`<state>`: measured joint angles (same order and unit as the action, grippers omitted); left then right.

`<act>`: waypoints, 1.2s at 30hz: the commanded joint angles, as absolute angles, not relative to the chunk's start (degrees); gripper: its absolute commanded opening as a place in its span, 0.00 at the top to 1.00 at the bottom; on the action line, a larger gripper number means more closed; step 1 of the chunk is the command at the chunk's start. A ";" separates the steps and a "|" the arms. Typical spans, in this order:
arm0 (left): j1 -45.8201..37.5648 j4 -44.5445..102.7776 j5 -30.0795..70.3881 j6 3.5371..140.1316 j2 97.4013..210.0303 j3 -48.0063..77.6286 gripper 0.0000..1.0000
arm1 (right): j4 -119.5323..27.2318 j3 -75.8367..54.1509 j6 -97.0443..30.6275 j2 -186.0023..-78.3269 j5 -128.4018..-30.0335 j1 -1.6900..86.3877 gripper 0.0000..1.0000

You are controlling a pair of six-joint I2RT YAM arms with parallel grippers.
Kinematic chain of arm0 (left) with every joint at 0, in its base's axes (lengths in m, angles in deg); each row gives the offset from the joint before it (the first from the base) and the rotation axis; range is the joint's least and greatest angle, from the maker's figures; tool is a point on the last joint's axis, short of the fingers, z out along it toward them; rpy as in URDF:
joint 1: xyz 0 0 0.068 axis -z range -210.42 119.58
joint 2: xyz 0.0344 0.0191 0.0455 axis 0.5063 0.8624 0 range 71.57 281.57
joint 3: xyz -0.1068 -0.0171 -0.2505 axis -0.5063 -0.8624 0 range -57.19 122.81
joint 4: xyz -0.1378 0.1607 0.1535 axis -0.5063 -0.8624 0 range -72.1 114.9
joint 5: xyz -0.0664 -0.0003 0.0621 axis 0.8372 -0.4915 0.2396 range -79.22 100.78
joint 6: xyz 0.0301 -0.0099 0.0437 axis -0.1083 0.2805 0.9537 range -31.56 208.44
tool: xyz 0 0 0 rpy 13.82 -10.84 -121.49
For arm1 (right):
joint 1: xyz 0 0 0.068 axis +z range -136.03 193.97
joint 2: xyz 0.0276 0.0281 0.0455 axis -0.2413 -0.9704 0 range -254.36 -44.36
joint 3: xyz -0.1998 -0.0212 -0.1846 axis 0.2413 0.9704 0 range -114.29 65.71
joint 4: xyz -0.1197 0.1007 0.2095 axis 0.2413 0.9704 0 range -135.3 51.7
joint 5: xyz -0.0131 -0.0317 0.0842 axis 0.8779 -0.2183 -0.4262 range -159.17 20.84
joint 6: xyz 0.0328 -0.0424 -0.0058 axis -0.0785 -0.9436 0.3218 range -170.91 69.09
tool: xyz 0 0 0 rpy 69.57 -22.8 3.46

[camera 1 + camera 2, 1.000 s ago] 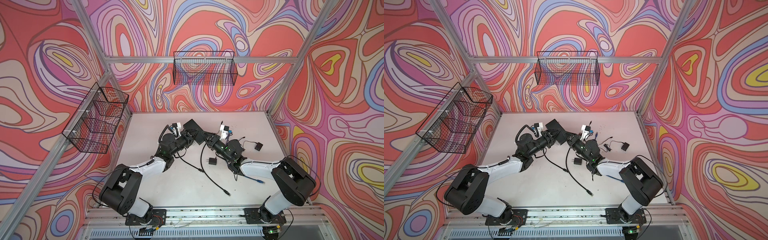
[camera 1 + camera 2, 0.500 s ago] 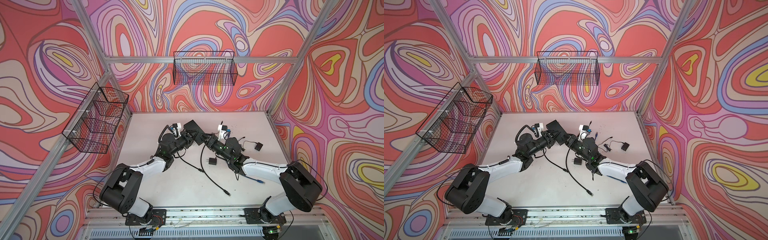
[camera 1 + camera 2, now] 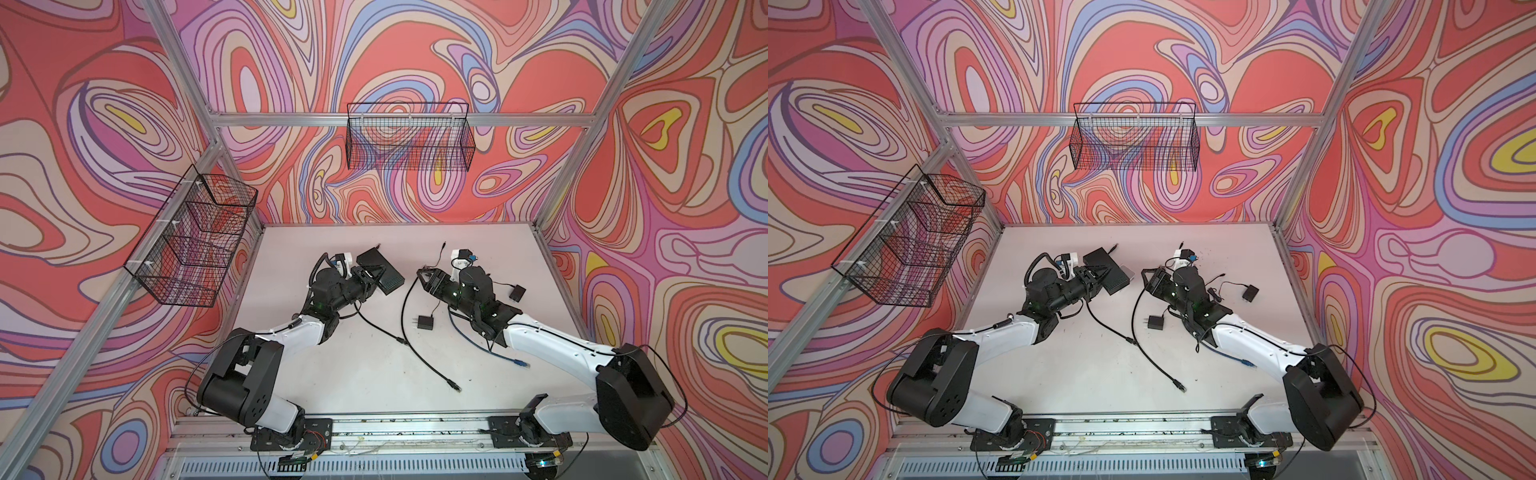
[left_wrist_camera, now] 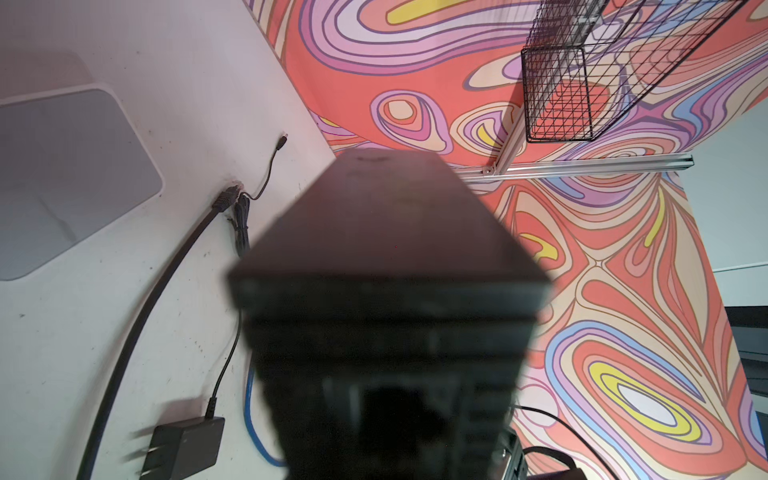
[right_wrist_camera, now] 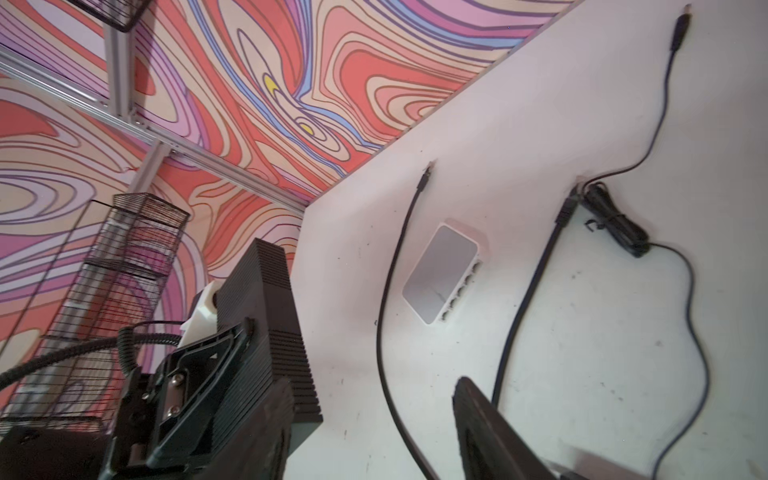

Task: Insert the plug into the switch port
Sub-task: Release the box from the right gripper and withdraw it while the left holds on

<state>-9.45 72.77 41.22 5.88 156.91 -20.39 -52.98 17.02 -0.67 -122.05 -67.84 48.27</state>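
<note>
My left gripper (image 3: 373, 277) is shut on a ribbed black switch (image 3: 380, 270), holding it tilted above the table's back middle; the switch fills the left wrist view (image 4: 386, 232) and its ports do not show. The thick black cable's plug (image 5: 571, 199) lies on the table beside a bundled thin wire (image 5: 615, 226), apart from the switch. My right gripper (image 5: 374, 386) hangs open to the right of the switch (image 5: 266, 316) with nothing between its fingers. Both top views show that gripper (image 3: 1150, 278) above the cable's far end.
A small white switch (image 5: 442, 272) lies flat between two black cables. Black power adapters (image 3: 424, 322) (image 3: 517, 293) and a blue cable (image 3: 498, 353) lie near my right arm. A thinner black cable (image 3: 432, 365) crosses the table's middle. Wire baskets (image 3: 409, 137) (image 3: 195, 237) hang on the walls.
My right gripper has drawn back to the right, away from the black switch, and its jaws have opened wider. The left arm has moved the switch a little left and lower.
</note>
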 commanded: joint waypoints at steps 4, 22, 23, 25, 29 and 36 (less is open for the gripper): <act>-9.84 64.95 44.24 11.37 151.10 -20.45 0.93 | -28.43 6.13 -7.56 -127.48 -59.02 43.70 0.38; -9.99 32.80 42.77 28.94 136.70 -16.14 0.93 | -10.04 -8.86 -11.21 -145.51 -56.92 25.61 0.61; -10.02 32.83 42.92 28.94 136.83 -16.21 0.93 | -9.65 -9.73 -11.36 -147.18 -56.85 24.96 0.61; -9.97 32.99 43.12 28.86 137.03 -16.28 0.93 | -9.49 -11.48 -11.80 -149.64 -57.47 23.59 0.61; -9.97 33.09 42.88 29.44 137.01 -16.48 0.93 | -9.09 -14.79 -12.46 -153.71 -57.63 21.94 0.61; -9.98 34.41 42.60 29.20 137.49 -17.03 0.93 | -7.34 -20.87 -13.01 -160.14 -56.28 20.25 0.62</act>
<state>-9.53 32.75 42.66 28.28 137.46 -17.88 -8.98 -18.36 -12.25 -158.42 -57.44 20.97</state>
